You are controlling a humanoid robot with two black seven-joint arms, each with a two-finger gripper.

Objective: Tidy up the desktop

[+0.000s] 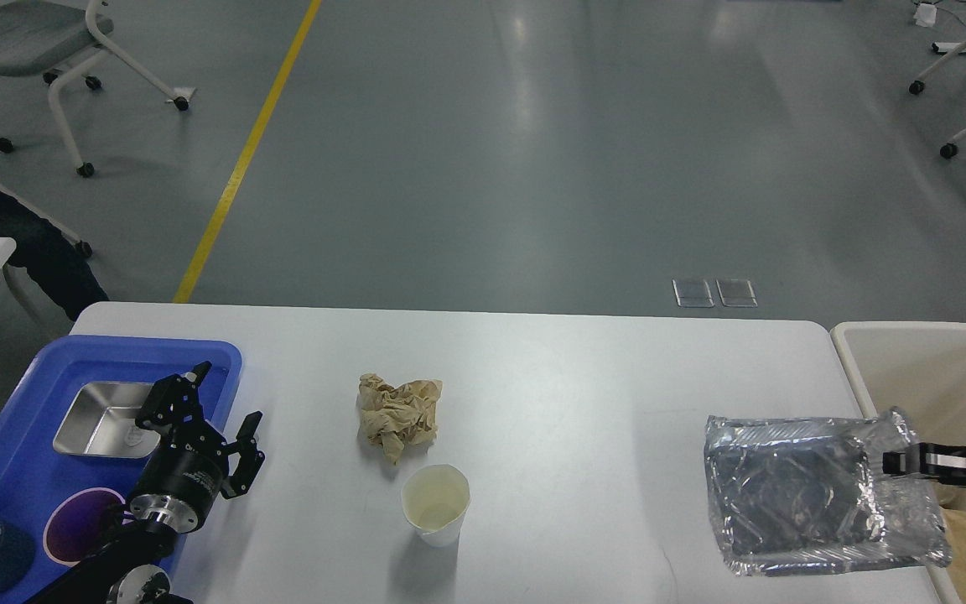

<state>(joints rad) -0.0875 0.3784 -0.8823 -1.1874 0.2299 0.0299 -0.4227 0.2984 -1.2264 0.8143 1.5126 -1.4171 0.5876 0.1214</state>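
Foil tray [793,495] in right gripper [894,462] fingers — over desktop [567,394] edge.

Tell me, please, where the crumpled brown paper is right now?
In the head view, the crumpled brown paper lies left of centre on the desktop, just behind the paper cup.

The desktop [550,369] is white. The tray [22,470] on the left is blue. The crumpled paper [397,417] is brown. The cup [436,506] is cream. The foil container [818,495] on the right is shiny silver.
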